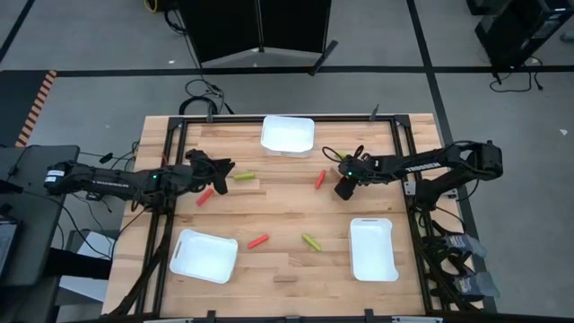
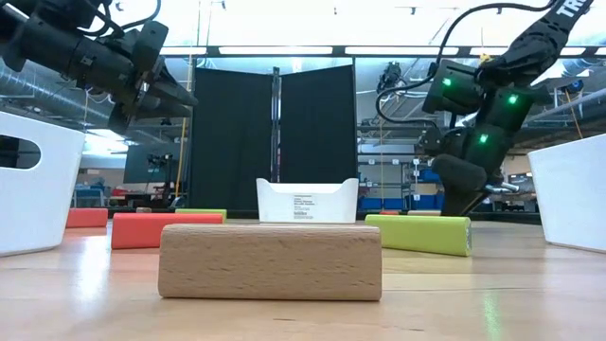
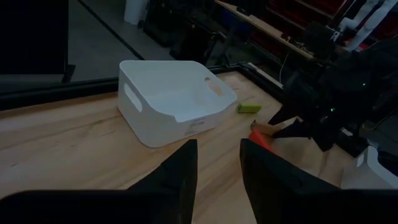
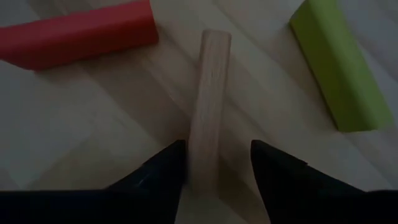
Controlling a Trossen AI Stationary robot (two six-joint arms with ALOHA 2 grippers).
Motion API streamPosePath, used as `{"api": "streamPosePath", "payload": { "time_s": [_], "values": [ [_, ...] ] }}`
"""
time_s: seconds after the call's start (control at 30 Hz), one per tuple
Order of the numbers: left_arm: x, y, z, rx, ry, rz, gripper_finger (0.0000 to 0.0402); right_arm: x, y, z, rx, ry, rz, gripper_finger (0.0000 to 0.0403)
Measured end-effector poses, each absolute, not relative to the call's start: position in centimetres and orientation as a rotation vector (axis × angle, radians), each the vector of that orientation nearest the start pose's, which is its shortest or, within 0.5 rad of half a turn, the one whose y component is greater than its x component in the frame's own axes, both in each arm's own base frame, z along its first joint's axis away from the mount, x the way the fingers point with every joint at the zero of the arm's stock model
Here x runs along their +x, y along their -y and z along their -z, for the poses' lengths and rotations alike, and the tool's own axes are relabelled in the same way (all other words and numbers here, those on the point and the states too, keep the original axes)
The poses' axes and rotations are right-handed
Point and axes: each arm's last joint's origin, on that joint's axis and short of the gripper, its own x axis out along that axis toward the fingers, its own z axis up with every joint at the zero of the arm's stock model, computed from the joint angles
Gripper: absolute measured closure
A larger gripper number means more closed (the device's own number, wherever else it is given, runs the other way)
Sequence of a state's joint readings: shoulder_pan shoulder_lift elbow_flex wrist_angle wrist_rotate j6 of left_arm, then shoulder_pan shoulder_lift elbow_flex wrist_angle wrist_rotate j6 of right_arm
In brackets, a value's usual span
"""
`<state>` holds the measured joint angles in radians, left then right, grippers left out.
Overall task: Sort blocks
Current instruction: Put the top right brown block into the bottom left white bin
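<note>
Red, yellow-green and tan blocks lie scattered flat on the wooden table. My right gripper [image 1: 344, 186] [image 4: 219, 165] is open and low over the table's right middle. Its fingers stand on either side of the near end of a tan block [image 4: 209, 99], which lies flat and points away between them. A red block [image 4: 81, 34] [image 1: 320, 179] and a yellow-green block [image 4: 339, 68] lie beside it. My left gripper [image 1: 221, 167] [image 3: 219, 174] is open and raised above the table's left middle, near a yellow-green block [image 1: 244, 177] and a red block [image 1: 204, 197]. My right gripper comes at the tan block's near end [image 4: 205, 149] slanting down, with the fingers lying along the block. One finger [image 4: 168, 168] stands very close to the block's side. I cannot tell whether it touches. The block lies flat on the table.
Three white trays stand on the table: far middle [image 1: 287, 135], near left [image 1: 204, 255], near right [image 1: 373, 248]. A red block [image 1: 258, 240], a yellow-green block [image 1: 311, 240] and a tan block [image 2: 270, 260] lie in the near middle. Dark frame rails run along the table's edges.
</note>
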<state>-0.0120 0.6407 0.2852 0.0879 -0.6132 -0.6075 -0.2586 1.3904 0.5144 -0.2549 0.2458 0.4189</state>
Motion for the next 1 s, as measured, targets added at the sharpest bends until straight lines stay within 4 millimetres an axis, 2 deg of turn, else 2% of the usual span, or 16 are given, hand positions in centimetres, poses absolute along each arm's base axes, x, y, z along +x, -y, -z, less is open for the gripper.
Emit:
{"api": "streamPosePath", "payload": {
  "time_s": [0.23, 0.4, 0.43, 0.57, 0.73, 0.9, 1.0],
  "values": [
    [14.7, -1.5, -20.9, -0.504, -0.064, -0.653, 0.0272, 21.6, 6.5, -11.1, 0.347, -1.061, 0.69, 0.025],
    [14.7, -1.5, -20.8, -0.504, -0.064, -0.653, 0.0272, 21.9, 6.3, -11.1, 0.357, -1.042, 0.686, 0.0318],
    [14.7, -1.5, -20.8, -0.504, -0.064, -0.653, 0.0272, 21.8, 6.2, -11.5, 0.355, -1.028, 0.68, 0.0332],
    [14.7, -1.5, -20.8, -0.504, -0.065, -0.653, 0.0272, 21.3, 5.5, -12.7, 0.374, -0.997, 0.65, 0.0332],
    [14.7, -1.5, -20.9, -0.518, -0.06, -0.654, 0.0272, 21.9, 4.6, -15.3, 0.396, -0.8, 0.598, 0.0332],
    [14.8, -1.5, -20.9, -0.536, -0.048, -0.653, 0.0272, 24.4, 2.6, -18.0, 0.395, -0.481, 0.433, 0.0332],
    [14.8, -1.5, -21.2, -0.546, -0.022, -0.645, 0.0273, 26.7, 1.1, -18.7, 0.384, -0.406, 0.353, 0.0332]
  ]
}}
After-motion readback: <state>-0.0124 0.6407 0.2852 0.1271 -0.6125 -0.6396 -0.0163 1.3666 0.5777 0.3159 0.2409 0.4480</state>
